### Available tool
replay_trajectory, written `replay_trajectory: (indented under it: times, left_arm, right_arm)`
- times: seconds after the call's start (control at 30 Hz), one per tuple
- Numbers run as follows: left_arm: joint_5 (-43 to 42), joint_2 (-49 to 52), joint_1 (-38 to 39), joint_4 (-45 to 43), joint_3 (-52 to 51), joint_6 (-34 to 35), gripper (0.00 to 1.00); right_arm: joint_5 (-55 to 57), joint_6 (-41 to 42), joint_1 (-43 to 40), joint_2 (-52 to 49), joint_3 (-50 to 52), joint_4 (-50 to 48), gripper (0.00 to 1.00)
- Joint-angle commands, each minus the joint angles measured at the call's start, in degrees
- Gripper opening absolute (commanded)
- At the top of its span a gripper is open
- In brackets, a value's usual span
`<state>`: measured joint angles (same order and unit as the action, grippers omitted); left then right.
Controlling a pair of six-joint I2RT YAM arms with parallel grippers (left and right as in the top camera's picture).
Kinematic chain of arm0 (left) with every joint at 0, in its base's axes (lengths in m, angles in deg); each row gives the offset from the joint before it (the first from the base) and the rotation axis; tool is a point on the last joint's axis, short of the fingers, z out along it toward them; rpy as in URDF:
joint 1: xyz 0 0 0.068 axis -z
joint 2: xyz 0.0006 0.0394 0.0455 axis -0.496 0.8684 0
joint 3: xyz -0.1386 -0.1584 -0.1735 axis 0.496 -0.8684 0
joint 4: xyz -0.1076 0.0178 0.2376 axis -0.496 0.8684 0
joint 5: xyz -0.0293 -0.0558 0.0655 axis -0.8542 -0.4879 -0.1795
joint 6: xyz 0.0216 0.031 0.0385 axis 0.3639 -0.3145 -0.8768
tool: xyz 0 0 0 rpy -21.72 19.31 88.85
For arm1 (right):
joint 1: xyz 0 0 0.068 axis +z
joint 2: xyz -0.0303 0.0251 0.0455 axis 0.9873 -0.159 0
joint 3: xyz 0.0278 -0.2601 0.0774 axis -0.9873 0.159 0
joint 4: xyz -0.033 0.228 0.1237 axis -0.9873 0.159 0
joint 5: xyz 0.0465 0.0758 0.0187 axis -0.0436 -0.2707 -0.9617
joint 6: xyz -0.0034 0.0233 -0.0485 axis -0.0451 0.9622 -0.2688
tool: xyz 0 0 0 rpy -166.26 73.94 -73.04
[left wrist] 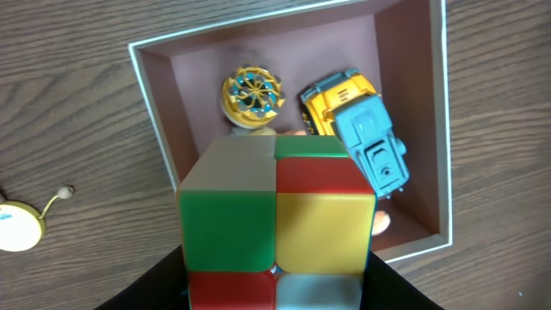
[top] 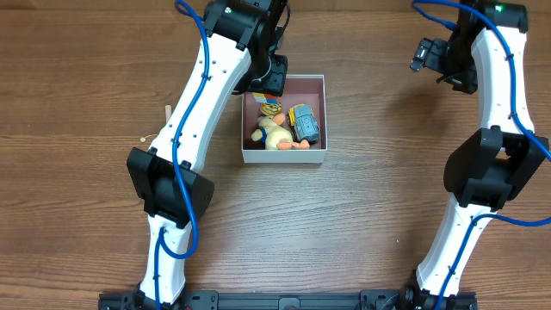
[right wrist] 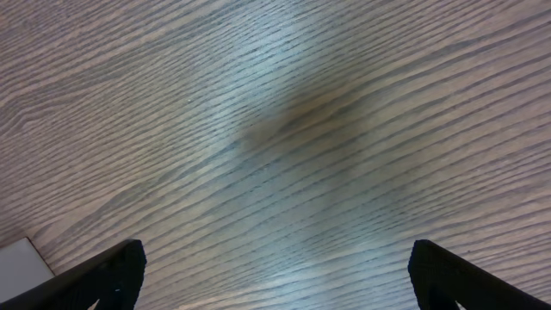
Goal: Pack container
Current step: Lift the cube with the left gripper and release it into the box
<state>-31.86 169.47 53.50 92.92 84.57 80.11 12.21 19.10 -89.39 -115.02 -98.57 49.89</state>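
Note:
The container (top: 319, 82) is a white-walled square box with a mauve floor, at the table's middle back; it also shows in the left wrist view (left wrist: 405, 77). Inside lie a yellow duck (top: 274, 135), a yellow and blue toy truck (top: 305, 123) (left wrist: 362, 129) and a small gold round toy (left wrist: 253, 95). My left gripper (top: 269, 79) is shut on a colourful puzzle cube (left wrist: 275, 224) and holds it above the container's back left part. My right gripper (top: 430, 56) is open and empty over bare table at the far right (right wrist: 275, 284).
A small white disc with a string (left wrist: 19, 226) lies on the table left of the container. A small pale stick (top: 167, 112) lies by the left arm. A white corner (right wrist: 21, 263) shows at the lower left of the right wrist view.

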Motion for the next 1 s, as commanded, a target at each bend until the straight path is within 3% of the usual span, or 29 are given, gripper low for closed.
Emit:
replay_trajectory:
  times: [0.0, 0.47, 0.77, 0.97]
  left_arm:
    - [1.05, -0.11, -0.02, -0.28, 1.38, -0.68, 0.52]
    - [1.05, -0.07, 0.74, -0.92, -2.67, 14.58, 0.51]
    - [1.01, 1.62, 0.74, -2.78, -6.69, 15.45, 0.51]
    - [1.03, 1.64, 0.74, -3.52, -6.93, 15.23, 0.57]
  right_arm:
    - [-0.09, 0.00, -0.04, 1.81, -0.02, -0.35, 1.00]
    - [-0.09, 0.00, -0.04, 1.81, -0.02, -0.35, 1.00]
    - [-0.09, 0.00, -0.04, 1.81, -0.02, -0.35, 1.00]
    - [-0.09, 0.00, -0.04, 1.81, -0.02, -0.35, 1.00]
